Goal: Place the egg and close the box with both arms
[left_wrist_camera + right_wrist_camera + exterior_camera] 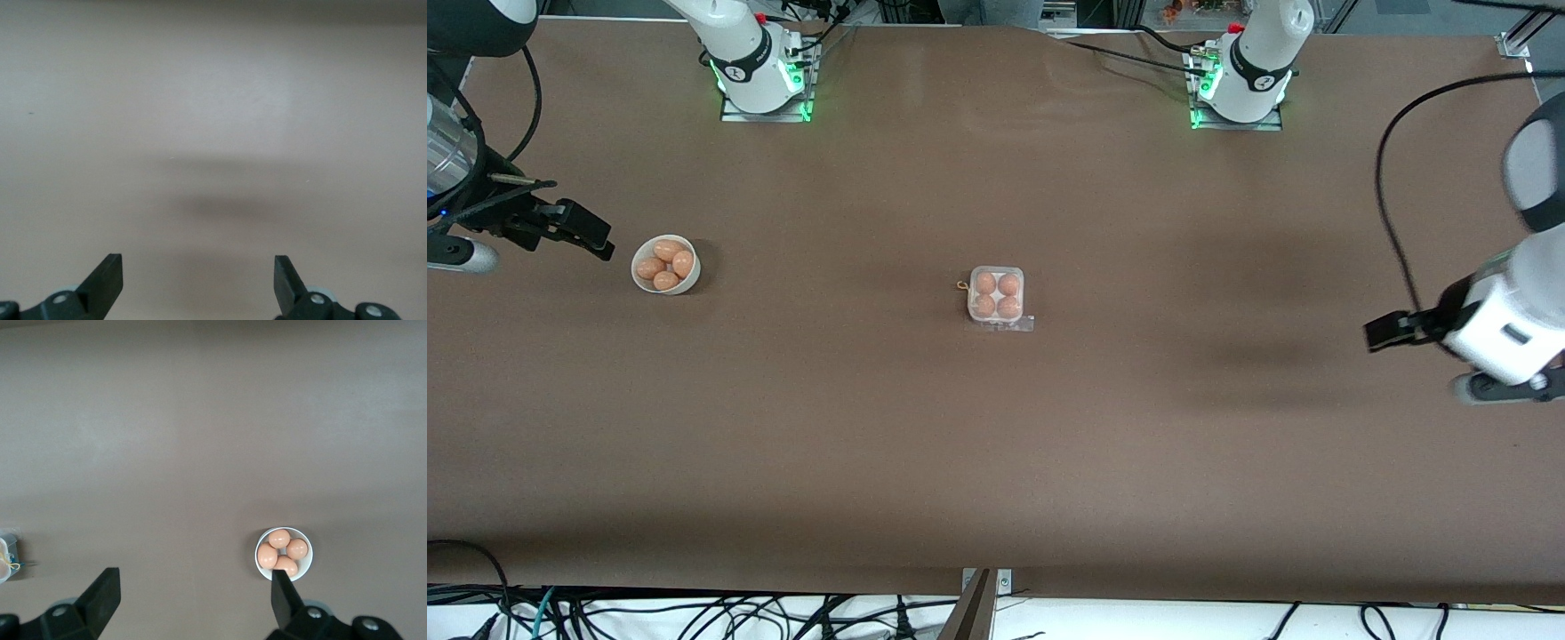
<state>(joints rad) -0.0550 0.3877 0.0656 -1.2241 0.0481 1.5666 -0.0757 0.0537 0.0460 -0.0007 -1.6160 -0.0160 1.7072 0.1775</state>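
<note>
The box (997, 269) sits mid-table, a small white tray with an orange-brown egg (985, 283) in each cell. Its clear lid appears to lie over them, and a clear flap (1018, 325) sticks out on the side nearer the front camera. My right gripper (596, 238) hangs open and empty above the table at the right arm's end, beside a bowl of eggs; in the right wrist view it (193, 583) holds nothing. My left gripper (1383, 332) hangs open over bare table at the left arm's end, with only tabletop between its fingers (199, 267).
A round white bowl (637, 267) with several loose eggs (665, 264) stands toward the right arm's end; the right wrist view shows its rim (305, 539) close to one finger. An edge of the box (5, 550) shows there too. Cables lie along the table's front edge.
</note>
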